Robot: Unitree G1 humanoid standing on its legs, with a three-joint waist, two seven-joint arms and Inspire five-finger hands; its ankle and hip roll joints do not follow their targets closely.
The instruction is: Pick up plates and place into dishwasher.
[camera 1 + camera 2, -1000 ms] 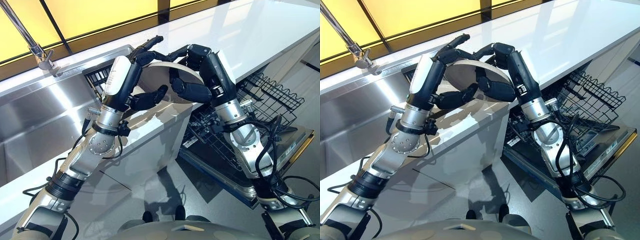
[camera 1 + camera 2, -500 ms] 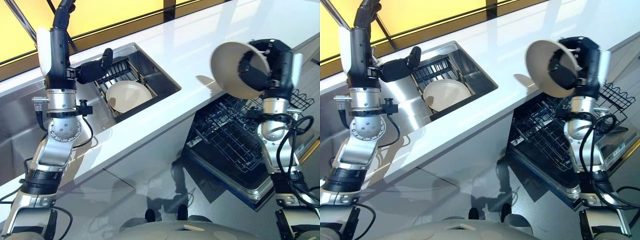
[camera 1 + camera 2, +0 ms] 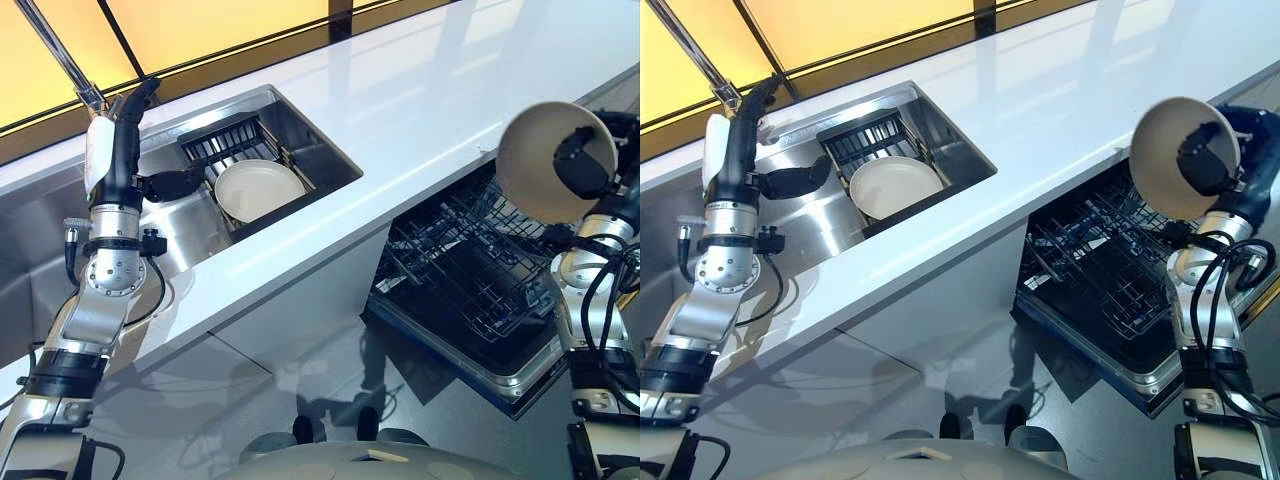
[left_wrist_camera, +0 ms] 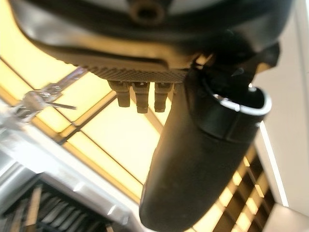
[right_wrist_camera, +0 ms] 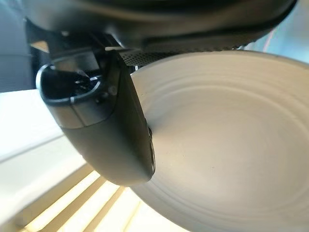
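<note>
My right hand (image 3: 585,165) is shut on a beige plate (image 3: 535,160), thumb across its face, fingers behind it. It holds the plate tilted on edge at the far right, above the pulled-out dishwasher rack (image 3: 465,285). The right wrist view shows the thumb (image 5: 113,140) pressed on the plate (image 5: 231,145). A second beige plate (image 3: 260,190) lies in the black wire rack inside the sink (image 3: 320,150). My left hand (image 3: 120,140) hovers over the sink's left part, open with straight fingers, thumb (image 4: 193,159) standing out, holding nothing.
A white counter (image 3: 420,90) runs from the sink to the right, above the open dishwasher door (image 3: 480,375). A chrome faucet (image 3: 60,60) rises behind the left hand. Grey floor lies below the counter front.
Both hands held the plate over the counter edge; the left let go and swung left over the sink. The right hand carried the plate rightward, above the dishwasher rack.
</note>
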